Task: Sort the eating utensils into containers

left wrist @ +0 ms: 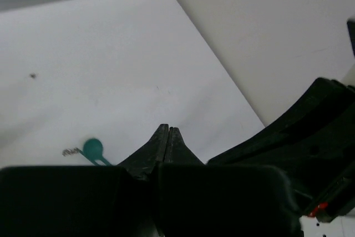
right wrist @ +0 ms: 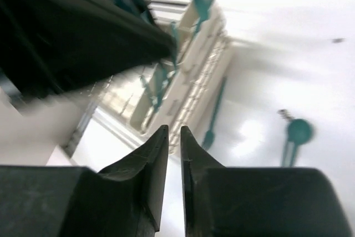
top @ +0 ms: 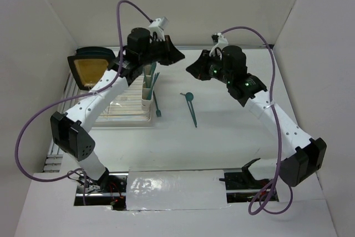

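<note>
The left tool (top: 175,54) is shut tight. Its two fingers (left wrist: 166,137) press together with nothing between them, and it hangs up in the air. The cream containers (top: 147,86) stand under it, a bit to its left, at the right end of a clear rack tray (top: 119,109). Some green utensils (top: 153,77) stick up out of them. A green fork (top: 157,105) lies flat on the white tabletop (top: 233,131), just beside the containers and nearer the arm bases than the left tool. A green spoon (top: 191,106) lies flat too, between the two tools and closer to the arm bases than both. The right tool (top: 192,69) is open just a crack and holds nothing. It faces the left tool, near it but not touching. The tabletop is plain white. White walls stand on three sides. A yellow flat thing with a dark rim (top: 89,69) sits far off to the left of the left tool.
</note>
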Robot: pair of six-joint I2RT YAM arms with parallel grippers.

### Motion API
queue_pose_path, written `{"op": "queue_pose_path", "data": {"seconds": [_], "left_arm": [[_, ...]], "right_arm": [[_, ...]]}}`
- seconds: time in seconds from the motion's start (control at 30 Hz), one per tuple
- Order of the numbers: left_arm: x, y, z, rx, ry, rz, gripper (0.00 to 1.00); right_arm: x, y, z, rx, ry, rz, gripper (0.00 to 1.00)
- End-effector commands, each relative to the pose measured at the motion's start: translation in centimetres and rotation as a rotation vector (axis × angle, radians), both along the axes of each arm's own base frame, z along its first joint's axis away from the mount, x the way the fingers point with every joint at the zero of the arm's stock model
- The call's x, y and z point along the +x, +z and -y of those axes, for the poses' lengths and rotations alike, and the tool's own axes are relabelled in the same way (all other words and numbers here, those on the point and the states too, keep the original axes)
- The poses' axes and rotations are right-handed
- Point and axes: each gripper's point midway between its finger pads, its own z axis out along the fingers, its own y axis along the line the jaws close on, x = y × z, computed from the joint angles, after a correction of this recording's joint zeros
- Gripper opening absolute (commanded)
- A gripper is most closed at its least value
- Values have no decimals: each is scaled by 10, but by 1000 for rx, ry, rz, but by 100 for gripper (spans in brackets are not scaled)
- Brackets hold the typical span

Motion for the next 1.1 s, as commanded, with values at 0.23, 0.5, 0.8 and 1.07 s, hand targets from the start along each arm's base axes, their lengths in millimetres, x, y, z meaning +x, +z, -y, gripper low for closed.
{"op": "queue_pose_path", "data": {"seconds": [0.23, 0.5, 0.8, 1.07], "left_arm": [[24, 84, -76, 18, 40, 313, 24], [15, 73, -153, 103, 194, 287, 45], [-13, 56, -203, 140, 292, 267, 55], [-19, 49, -227, 190, 370, 285, 60]], "right_arm": [[-10, -62, 39, -148, -51, -100, 37], [11, -133, -14, -207, 82, -181, 48], [19, -199, -69, -225, 231, -249, 54], [49, -228, -119, -264, 183, -312, 49]]}}
